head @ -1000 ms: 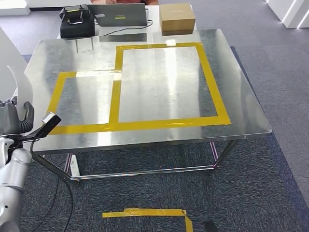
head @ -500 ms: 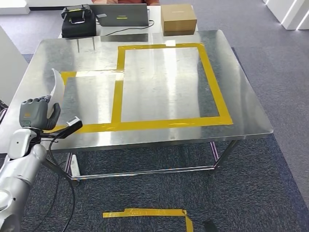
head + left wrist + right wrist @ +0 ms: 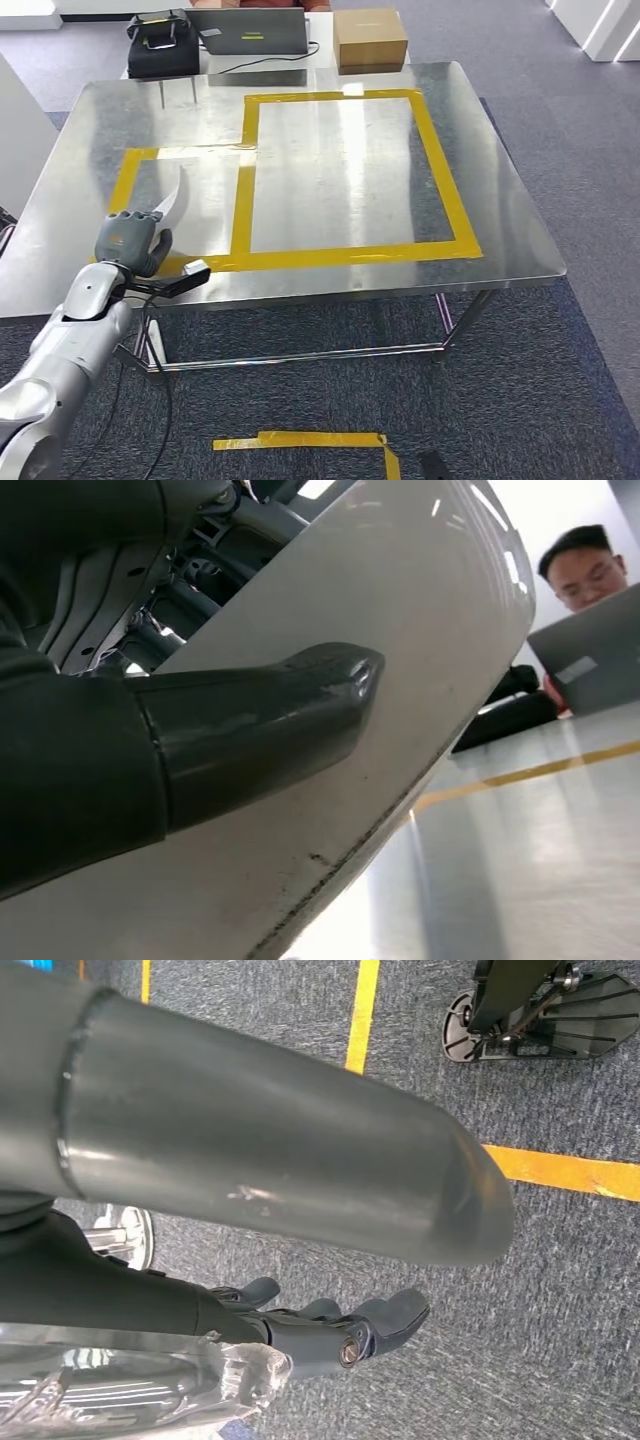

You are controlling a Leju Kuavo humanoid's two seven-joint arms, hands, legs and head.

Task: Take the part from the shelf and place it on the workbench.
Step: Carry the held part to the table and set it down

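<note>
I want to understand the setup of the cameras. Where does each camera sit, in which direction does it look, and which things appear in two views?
Head view: high on the body, looking down at the metal workbench; left robot hand holds the white part.
Left wrist view: behind the left robot hand, its thumb lying on the part, looking across the workbench toward a person.
Right wrist view: hanging arm, facing the carpet; right robot hand open.
Shared: part, workbench.

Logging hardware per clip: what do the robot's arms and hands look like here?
The left arm is glossy silver with rounded segments, and black cables loop beside it. The left hand has a grey ribbed back and darker fingers; a black bracket with a pale tip juts from the wrist. The right hand has a thick smooth grey thumb and dark fingers.
</note>
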